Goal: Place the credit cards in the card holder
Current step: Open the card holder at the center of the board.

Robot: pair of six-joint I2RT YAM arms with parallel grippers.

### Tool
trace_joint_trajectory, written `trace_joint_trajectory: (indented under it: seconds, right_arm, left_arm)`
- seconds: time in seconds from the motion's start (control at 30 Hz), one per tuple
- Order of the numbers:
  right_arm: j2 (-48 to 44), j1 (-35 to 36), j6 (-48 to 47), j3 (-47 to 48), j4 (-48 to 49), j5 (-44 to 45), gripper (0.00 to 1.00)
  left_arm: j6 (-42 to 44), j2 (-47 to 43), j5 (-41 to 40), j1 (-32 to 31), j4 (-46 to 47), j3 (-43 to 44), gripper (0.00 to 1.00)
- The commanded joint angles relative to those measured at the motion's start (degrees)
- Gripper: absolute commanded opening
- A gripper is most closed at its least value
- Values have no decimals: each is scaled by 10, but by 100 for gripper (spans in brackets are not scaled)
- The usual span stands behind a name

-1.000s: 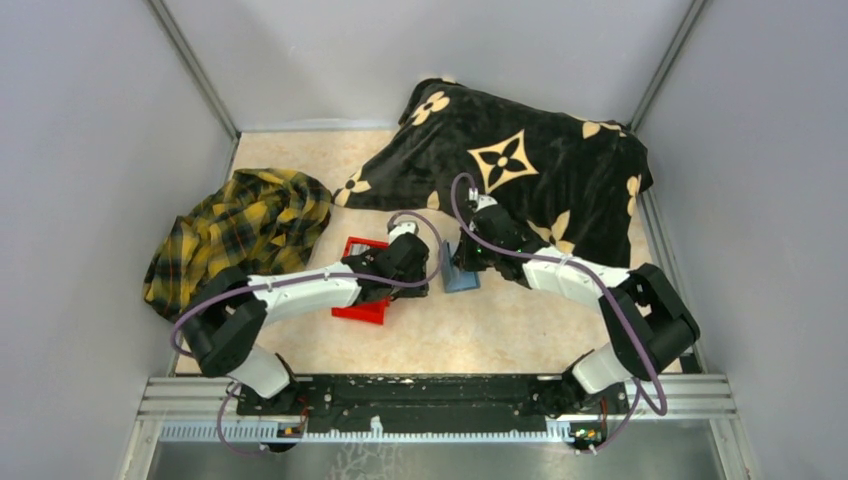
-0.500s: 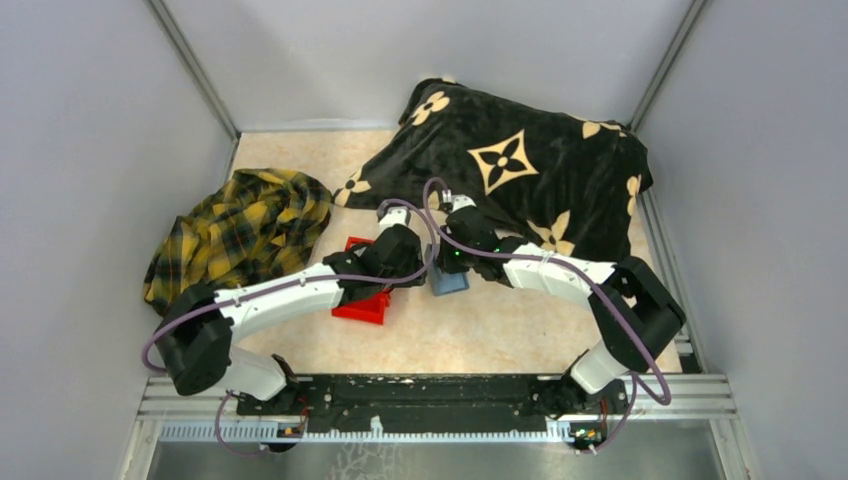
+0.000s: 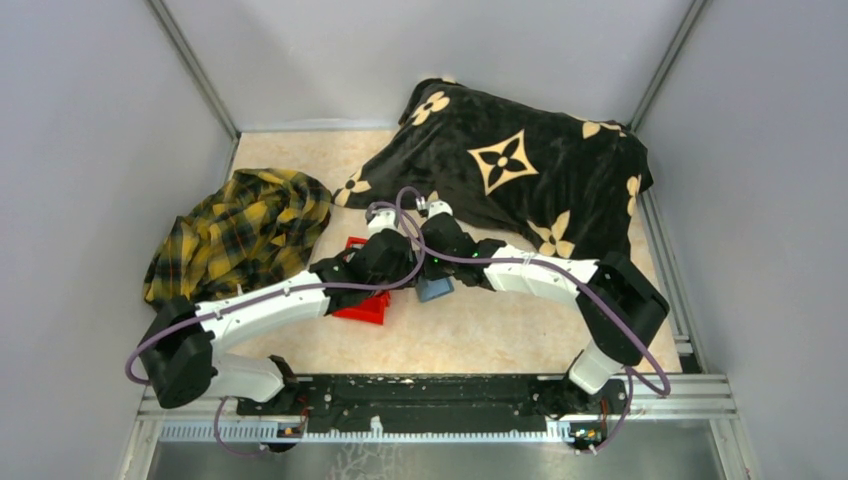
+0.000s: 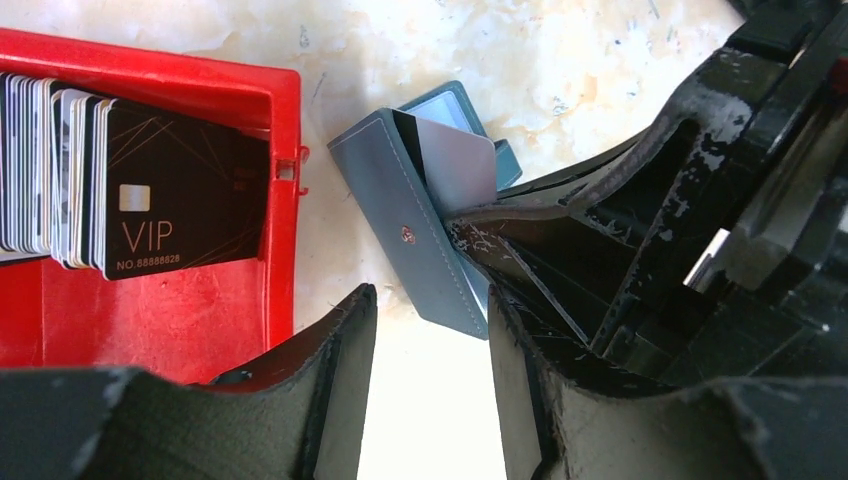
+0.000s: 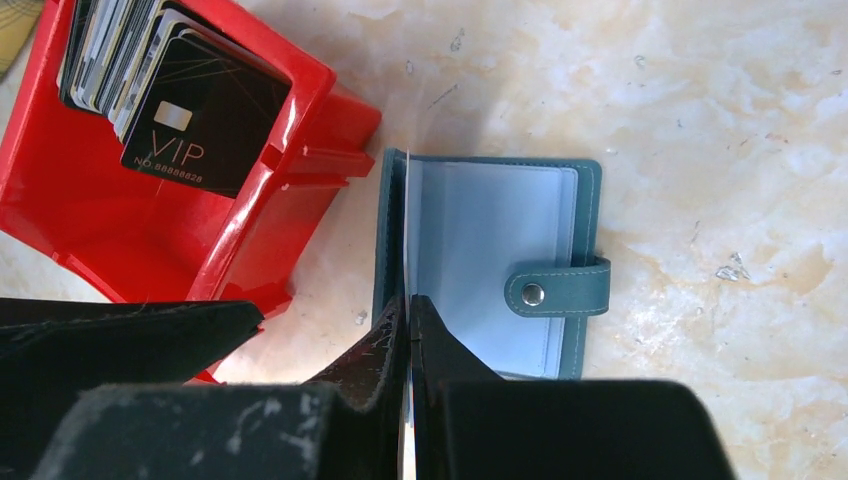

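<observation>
Overhead, the marbled table (image 3: 480, 335) was mostly taken up by a black blanket with tan flowers (image 3: 520, 170) at the far right and a crumpled yellow plaid cloth (image 3: 245, 230) at the left, and both arms met nose to nose in the bare middle between them. That view hid most of the work: only a corner of the red bin (image 3: 362, 310) and a scrap of the teal card holder (image 3: 434, 290) showed beneath the wrists. The wrist cameras gave the rest. The right gripper (image 5: 408, 335) was pinched tight on a silver card (image 4: 458, 168), seen edge-on as a thin line from its own camera and as a flat grey face from the left one, its lower edge down inside the opened holder against the left cover. The left gripper (image 4: 425, 385) hung with its jaws well apart and nothing between them, over the strip of table separating bin from holder. The remaining credit cards (image 4: 50, 170) stood packed upright in the bin, a black one marked VIP (image 5: 185, 135) at the front (only the wrist views showed it). The bin's wall stood just beside the holder's left edge, a tight gap; bare table lay to the right of the holder's snap strap (image 5: 555, 293) and on the near side.
</observation>
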Motion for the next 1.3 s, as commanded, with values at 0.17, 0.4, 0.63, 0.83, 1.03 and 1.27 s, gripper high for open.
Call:
trace_joint_trajectory:
  seconds: [0.17,0.4,0.63,0.83,1.03,1.27]
  right_arm:
    - [2,20,14,24,6,17,0]
    - [-17,19,39,5,30,-12,0]
    - [-42,19,81,-28,73,-46,0]
    - [-66,19,94,-49,84,-51,0]
    - [-83,21,98,-58,81,-48,0]
    - [-101,21,101,-72,84,-50,0]
  left_arm:
    - [-8,1,-16,-3,3,-22,54]
    - [-23,7,-26,-3,3,-44,55]
    - [-47,-10,-40,-3,2,-68,56]
    - [-60,-31,-53,-3,-2,-76,56]
    - [-69,-36,-55,-4,-5,-79,56]
    - [-85,-33,-63,-8,-6,-84,56]
